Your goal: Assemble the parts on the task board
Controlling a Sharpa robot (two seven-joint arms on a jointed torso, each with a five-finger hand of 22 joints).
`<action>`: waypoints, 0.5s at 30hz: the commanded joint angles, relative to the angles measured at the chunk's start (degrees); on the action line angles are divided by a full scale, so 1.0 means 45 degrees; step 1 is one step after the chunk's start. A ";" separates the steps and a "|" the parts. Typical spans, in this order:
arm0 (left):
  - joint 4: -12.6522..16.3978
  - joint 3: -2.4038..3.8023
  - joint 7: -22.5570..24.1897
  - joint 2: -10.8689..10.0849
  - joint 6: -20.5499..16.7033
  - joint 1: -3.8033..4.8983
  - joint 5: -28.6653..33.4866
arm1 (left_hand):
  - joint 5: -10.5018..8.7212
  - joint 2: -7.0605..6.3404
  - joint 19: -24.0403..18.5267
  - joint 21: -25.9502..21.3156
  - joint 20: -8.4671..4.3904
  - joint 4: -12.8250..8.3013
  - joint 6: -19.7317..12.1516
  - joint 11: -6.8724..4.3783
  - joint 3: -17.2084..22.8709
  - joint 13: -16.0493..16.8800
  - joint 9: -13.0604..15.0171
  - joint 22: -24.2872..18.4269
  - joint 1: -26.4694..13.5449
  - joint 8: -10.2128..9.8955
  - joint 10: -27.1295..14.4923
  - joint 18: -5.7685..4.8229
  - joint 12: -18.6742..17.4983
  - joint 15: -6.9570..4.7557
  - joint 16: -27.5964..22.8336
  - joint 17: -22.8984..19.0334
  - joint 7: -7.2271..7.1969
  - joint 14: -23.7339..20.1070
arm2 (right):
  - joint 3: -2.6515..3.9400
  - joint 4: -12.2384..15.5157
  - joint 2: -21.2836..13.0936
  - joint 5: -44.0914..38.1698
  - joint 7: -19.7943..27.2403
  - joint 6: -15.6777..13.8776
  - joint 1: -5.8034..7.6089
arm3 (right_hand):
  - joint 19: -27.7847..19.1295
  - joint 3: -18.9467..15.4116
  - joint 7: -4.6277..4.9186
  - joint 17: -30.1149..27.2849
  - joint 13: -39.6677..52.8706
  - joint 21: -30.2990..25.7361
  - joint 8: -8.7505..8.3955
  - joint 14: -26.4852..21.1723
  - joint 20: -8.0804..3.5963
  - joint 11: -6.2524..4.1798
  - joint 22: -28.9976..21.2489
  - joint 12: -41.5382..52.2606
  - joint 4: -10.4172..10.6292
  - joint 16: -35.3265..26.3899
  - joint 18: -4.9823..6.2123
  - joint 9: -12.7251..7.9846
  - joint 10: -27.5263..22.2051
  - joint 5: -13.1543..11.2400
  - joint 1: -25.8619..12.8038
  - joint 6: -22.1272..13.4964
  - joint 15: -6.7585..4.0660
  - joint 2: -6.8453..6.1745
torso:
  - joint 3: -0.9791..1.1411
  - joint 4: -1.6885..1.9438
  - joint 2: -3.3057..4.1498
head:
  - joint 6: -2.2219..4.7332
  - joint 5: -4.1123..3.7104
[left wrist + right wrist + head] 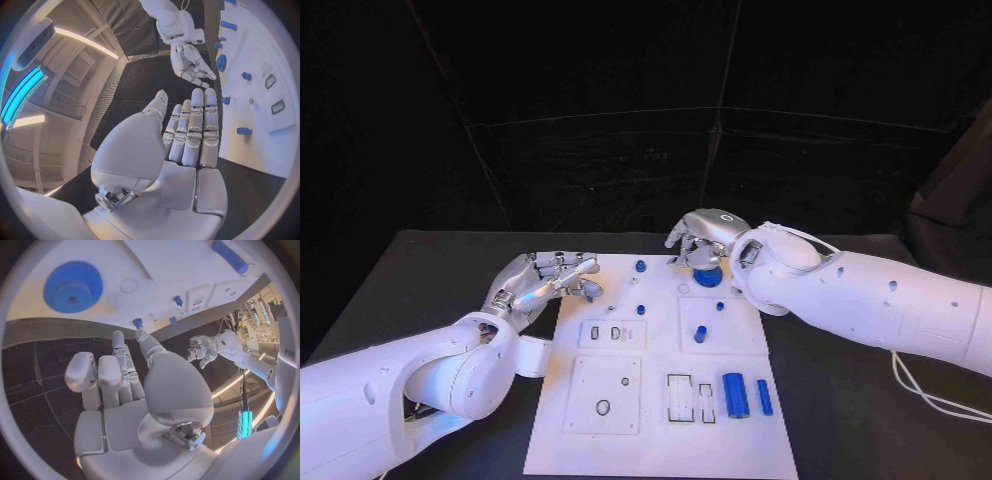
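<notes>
The white task board [661,420] lies in the middle of the table. A blue gear [710,278] sits at its far edge, and my right hand [705,238] hovers just above and behind it, fingers pointing down, holding nothing. In the right wrist view the gear [73,286] lies beyond the fingertips of the right hand [125,380]. My left hand [545,282] is at the board's far left corner, empty. In the left wrist view the left hand [187,135] has straight fingers, with small blue pegs [225,100] just beyond them. A blue cylinder [734,388] and a blue bar [764,396] lie on the board's near right.
Small blue pegs [640,266] stand on the far part of the board, two more [701,335] in the right middle panel. Empty slots [681,397] and a hole [603,407] mark the near panels. Black table [862,420] surrounds the board.
</notes>
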 commanded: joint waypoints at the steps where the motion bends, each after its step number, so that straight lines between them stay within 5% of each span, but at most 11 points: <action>1: 0.0023 0.0012 0.0065 -0.0016 0.0150 0.0018 -0.0071 | -0.0043 0.0015 -0.0061 -0.0071 0.0014 -0.0069 0.0001 0.0064 -0.0026 -0.0016 -0.0016 -0.0010 0.0088 -0.0050 -0.0064 0.0149 -0.0061 0.0030 -0.0042 0.0018 0.0043 -0.0102 | 0.0039 0.0509 -0.0579 0.1359 -0.0481 0.0369 0.0024 | 0.0355 -0.0311 -0.0164 0.0478 0.0770 0.0267 0.0013 0.0211 -0.0201 -0.0188 0.0572 0.0850 0.0433 0.0330 -0.0291 -0.0031 0.0843 0.0279 -0.0159 -0.0050 -0.0174 -0.0483 | 0.0024 -0.0118 -0.0034 | 0.0055 -0.0008; 3: 0.0024 0.0012 0.0066 -0.0019 0.0152 0.0018 -0.0071 | -0.0044 0.0020 -0.0061 -0.0073 0.0014 -0.0084 0.0004 0.0062 -0.0023 -0.0016 -0.0016 -0.0011 0.0100 -0.0053 -0.0061 0.0149 -0.0063 0.0030 -0.0046 0.0024 0.0039 -0.0105 | 0.0053 0.0740 -0.0971 0.1615 -0.0695 0.0710 0.0027 | 0.0660 -0.0554 -0.0221 0.0677 0.1519 0.0501 0.0036 0.0237 -0.0279 -0.0255 0.1080 0.1586 0.0766 0.0488 -0.0392 -0.0034 0.1055 0.0474 -0.0119 -0.0117 -0.0237 -0.0705 | 0.0035 -0.0155 -0.0044 | 0.0072 -0.0007; 9: 0.0006 0.0011 0.0061 0.0000 0.0160 0.0018 -0.0071 | -0.0044 0.0024 -0.0061 -0.0074 0.0014 -0.0093 0.0006 0.0061 -0.0021 -0.0016 -0.0015 -0.0012 0.0108 -0.0054 -0.0060 0.0149 -0.0065 0.0030 -0.0048 0.0027 0.0037 -0.0107 | 0.0070 0.0909 -0.1670 0.1925 -0.1286 0.1508 0.0031 | 0.1142 -0.1314 -0.0163 0.0844 0.8770 0.0979 0.0432 0.0186 -0.0278 -0.0208 0.2095 0.7950 0.2591 0.0739 -0.0567 -0.0010 0.0093 0.1508 0.0908 -0.0424 -0.0216 -0.1123 | 0.0055 -0.0216 -0.0082 | 0.0116 -0.0039; 15: -0.0012 0.0011 0.0055 0.0027 0.0171 0.0018 -0.0071 | -0.0044 0.0024 -0.0061 -0.0074 0.0014 -0.0093 0.0006 0.0061 -0.0021 -0.0016 -0.0015 -0.0012 0.0108 -0.0054 -0.0060 0.0149 -0.0065 0.0030 -0.0048 0.0027 0.0037 -0.0107 | 0.0069 0.0728 -0.1753 0.1650 -0.1690 0.1951 0.0028 | 0.1182 -0.1474 -0.0146 0.0781 1.0318 0.1056 0.0765 0.0163 -0.0228 -0.0174 0.2259 0.9177 0.3354 0.0760 -0.0596 0.0007 -0.0160 0.2165 0.1400 -0.0619 -0.0173 -0.1277 | 0.0072 -0.0213 -0.0062 | 0.0160 -0.0075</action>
